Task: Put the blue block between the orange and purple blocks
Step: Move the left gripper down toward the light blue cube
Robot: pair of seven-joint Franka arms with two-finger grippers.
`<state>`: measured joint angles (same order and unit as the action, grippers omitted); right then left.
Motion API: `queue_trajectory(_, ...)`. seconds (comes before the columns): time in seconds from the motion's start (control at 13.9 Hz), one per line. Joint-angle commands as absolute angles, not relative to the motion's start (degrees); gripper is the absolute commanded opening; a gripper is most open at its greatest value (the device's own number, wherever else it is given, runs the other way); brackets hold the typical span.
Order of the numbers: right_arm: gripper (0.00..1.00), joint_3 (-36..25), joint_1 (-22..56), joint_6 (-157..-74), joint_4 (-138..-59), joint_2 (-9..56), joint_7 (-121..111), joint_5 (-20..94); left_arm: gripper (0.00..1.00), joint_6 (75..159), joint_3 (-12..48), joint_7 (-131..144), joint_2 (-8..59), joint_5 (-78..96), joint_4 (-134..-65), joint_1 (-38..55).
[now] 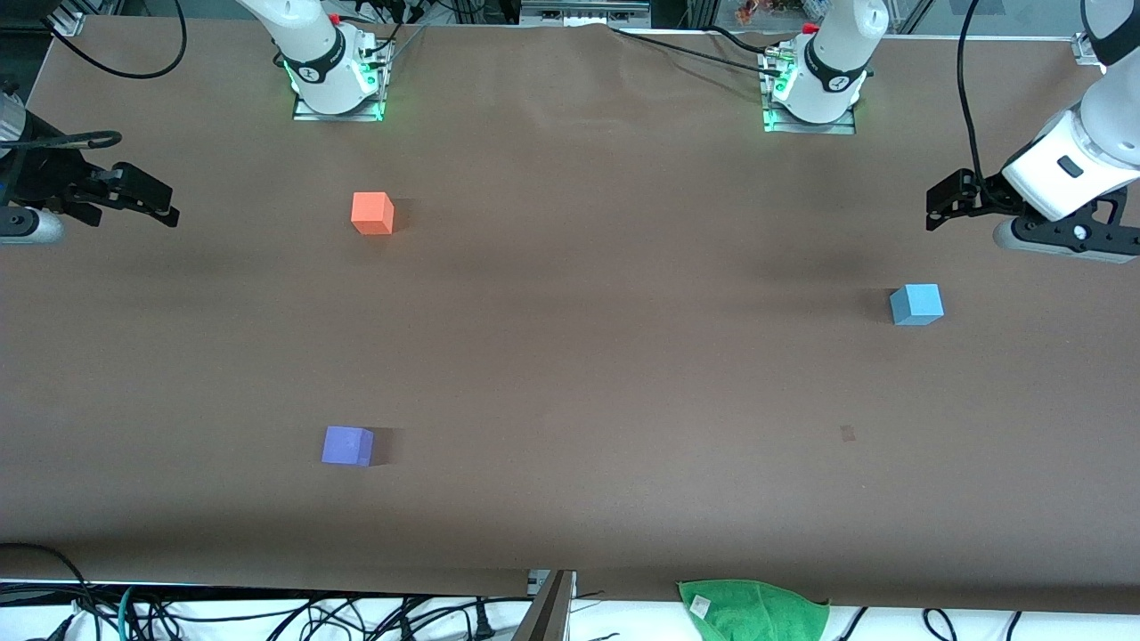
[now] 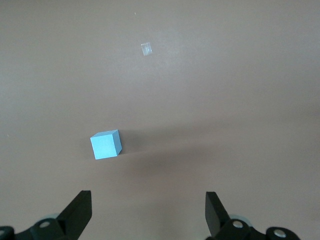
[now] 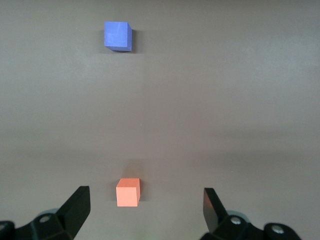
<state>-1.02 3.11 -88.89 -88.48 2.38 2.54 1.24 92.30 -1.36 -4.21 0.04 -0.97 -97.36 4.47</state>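
Observation:
The blue block (image 1: 916,304) sits on the brown table toward the left arm's end. It also shows in the left wrist view (image 2: 105,144). My left gripper (image 1: 932,210) hangs in the air beside it, open and empty (image 2: 147,200). The orange block (image 1: 372,214) sits toward the right arm's end, and the purple block (image 1: 347,445) lies nearer the front camera than it. Both show in the right wrist view, orange (image 3: 128,192) and purple (image 3: 117,35). My right gripper (image 1: 166,206) is up at the right arm's end of the table, open and empty (image 3: 145,197).
A green cloth (image 1: 753,610) lies at the table's edge nearest the front camera, beside a metal bracket (image 1: 552,605) and cables. A small dark mark (image 1: 847,434) is on the table, nearer the camera than the blue block.

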Motion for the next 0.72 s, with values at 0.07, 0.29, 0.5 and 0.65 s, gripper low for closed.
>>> queue_trajectory(0.07,1.0,-0.7,3.1,-88.5,-87.3,2.8,2.7,1.2,1.0,91.2,-2.2,-4.4,4.1,-0.6,-96.0,0.6)
queue_trajectory(0.29,1.0,-0.8,3.1,-88.5,-87.3,2.8,2.5,1.2,1.0,90.1,-2.3,-4.1,12.3,-0.8,-96.0,-5.3)
queue_trajectory(0.5,1.0,-0.8,3.1,-88.5,-87.3,2.8,2.5,1.2,1.0,97.4,-2.3,-4.7,17.1,-1.1,-98.3,-8.3)
queue_trajectory(0.65,1.0,-0.8,3.1,-88.5,-87.3,2.8,2.4,1.2,1.0,105.5,-2.3,-5.3,18.4,-2.8,-102.2,-8.5)
